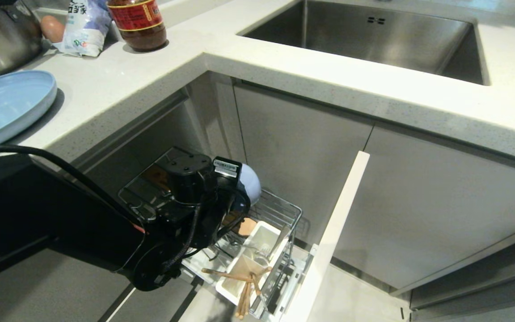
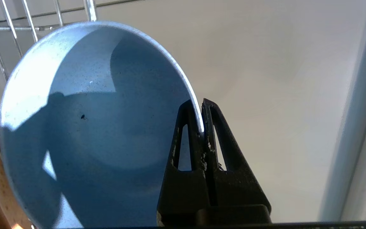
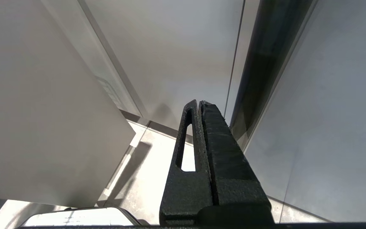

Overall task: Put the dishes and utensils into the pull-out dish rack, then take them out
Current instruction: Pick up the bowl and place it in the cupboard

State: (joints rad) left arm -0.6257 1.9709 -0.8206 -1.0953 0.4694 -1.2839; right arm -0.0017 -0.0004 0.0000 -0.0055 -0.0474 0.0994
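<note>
Jaws of your left gripper (image 2: pixel 202 121) pinch the bowl (image 2: pixel 84 127) rim: stiff, smooth, breakable, so keep that edge hold firm.

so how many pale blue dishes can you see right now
2. The plate lies on the countertop at far left. The bowl is down at the pull-out dish rack, its rim pinched by the left gripper. The arm may hide others.

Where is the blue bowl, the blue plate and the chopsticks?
blue bowl (image 2: pixel 84 127), left wrist view, on its inside.
blue plate (image 1: pixel 2 105), head view, on its flat middle.
chopsticks (image 1: pixel 233 276), head view, on the sticks across the white cup.
</note>
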